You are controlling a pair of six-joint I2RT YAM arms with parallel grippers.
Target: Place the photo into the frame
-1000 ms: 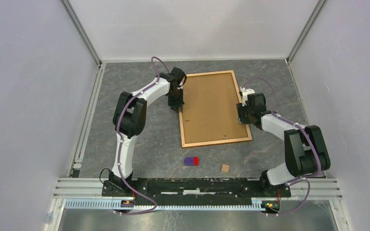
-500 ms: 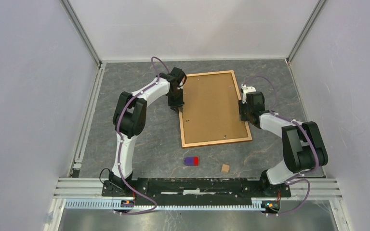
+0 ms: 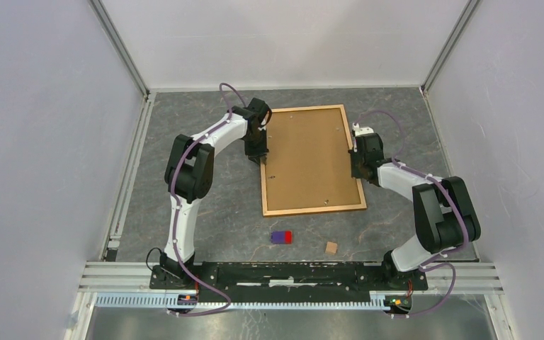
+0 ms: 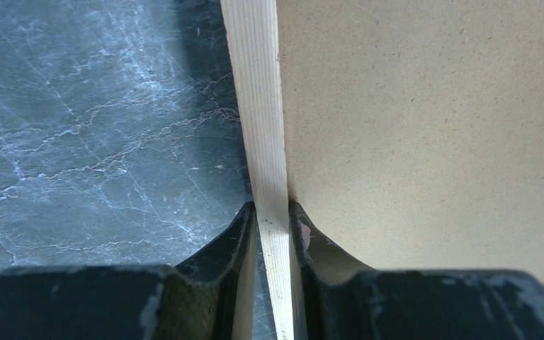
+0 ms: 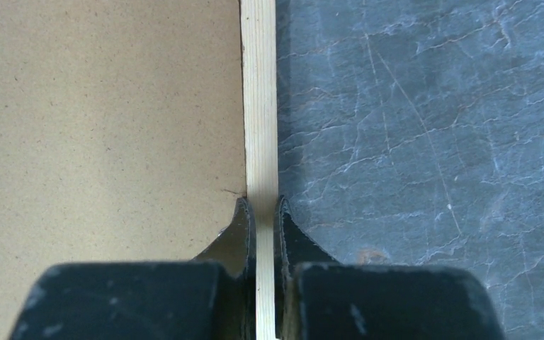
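**Both grippers are pinching the frame by its long rails; the photo is not showing**

The left gripper (image 4: 273,212) is pinching the left rail of the frame (image 3: 314,210), one finger on the outer side and the other on the inner side, against the brown backing board (image 3: 310,156). The right gripper (image 5: 261,205) is doing the same on the opposite rail, its jaws pressed tightly onto the pale wood. In my judgement, the two arms are taking the long sides at about mid-length so that the large, thin frame is staying level and is not twisting when it is lifted or shifted.

The frame is lying flat on the dark marbled table (image 3: 205,234), back side up, with the board filling the opening. A small purple and red block (image 3: 281,236) and a small wooden block (image 3: 331,247) are lying well apart from it, nearer to the arm bases.

The photo is not appearing in any view. It may be lying under the backing board, but I cannot tell this. The front of the frame is also hidden, and the wrist cameras are showing only a short piece of each rail. Whether the frame is already rising off the table is hard to make out.
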